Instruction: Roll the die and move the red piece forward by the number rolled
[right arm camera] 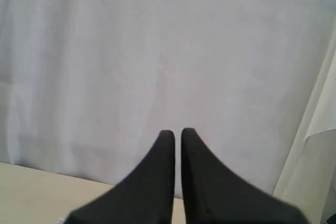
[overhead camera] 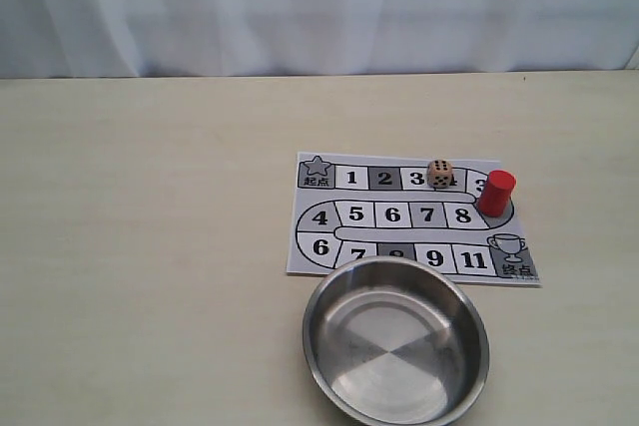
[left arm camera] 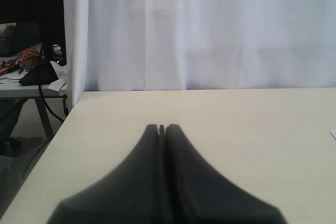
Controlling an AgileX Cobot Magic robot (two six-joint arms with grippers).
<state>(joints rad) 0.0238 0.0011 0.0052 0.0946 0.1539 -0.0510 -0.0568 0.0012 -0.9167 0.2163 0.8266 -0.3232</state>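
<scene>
The beige die (overhead camera: 439, 174) rests on the printed game board (overhead camera: 305, 258), on the top row beside square 3. The red piece (overhead camera: 495, 193) stands upright on the board's right-hand bend, just right of square 8. Neither gripper shows in the exterior view. In the left wrist view my left gripper (left arm camera: 161, 127) hovers over bare table, its black fingers pressed together and holding nothing. In the right wrist view my right gripper (right arm camera: 177, 132) points at the white curtain, its fingers nearly touching with only a thin slit between them and nothing in it.
A round steel bowl (overhead camera: 319, 308) sits at the table's front edge, covering the board's lower edge near squares 7 and 8. A white curtain (overhead camera: 319, 7) hangs behind the table. In the left wrist view, a cluttered side table (left arm camera: 26, 72) stands past the table edge.
</scene>
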